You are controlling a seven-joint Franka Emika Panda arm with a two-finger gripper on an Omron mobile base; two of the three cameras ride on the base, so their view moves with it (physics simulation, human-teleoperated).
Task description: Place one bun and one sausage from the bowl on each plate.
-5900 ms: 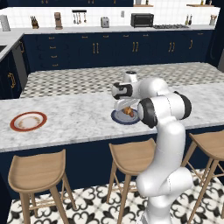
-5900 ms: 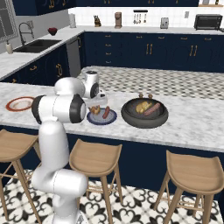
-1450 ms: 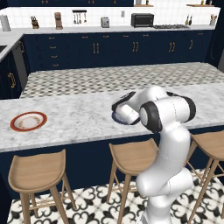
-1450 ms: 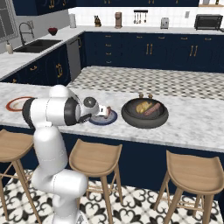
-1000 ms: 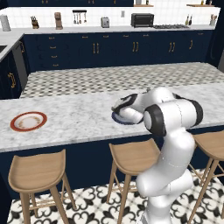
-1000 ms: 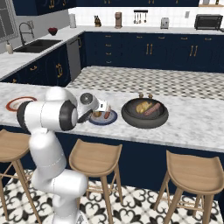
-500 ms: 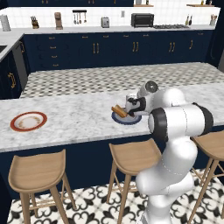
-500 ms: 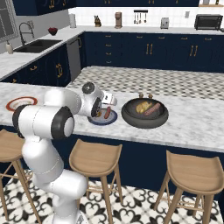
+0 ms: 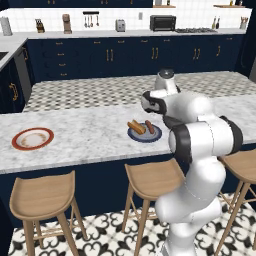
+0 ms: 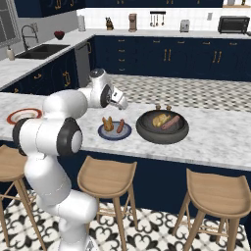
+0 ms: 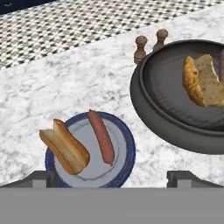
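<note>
Hovering w/ fingers [image 11: 43, 176] wide apart above blue plate [image 11: 124, 168], bun [image 11: 64, 145] & sausage [image 11: 101, 136] between.

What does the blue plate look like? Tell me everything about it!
The blue plate is round and flat, dark navy at the rim with a greyer, shiny middle, like glazed ceramic. It lies flat on the marble counter, near the front edge, just beside the big dark bowl but not touching it. On it lie a split bun and a sausage, side by side with a small gap between them.
</note>
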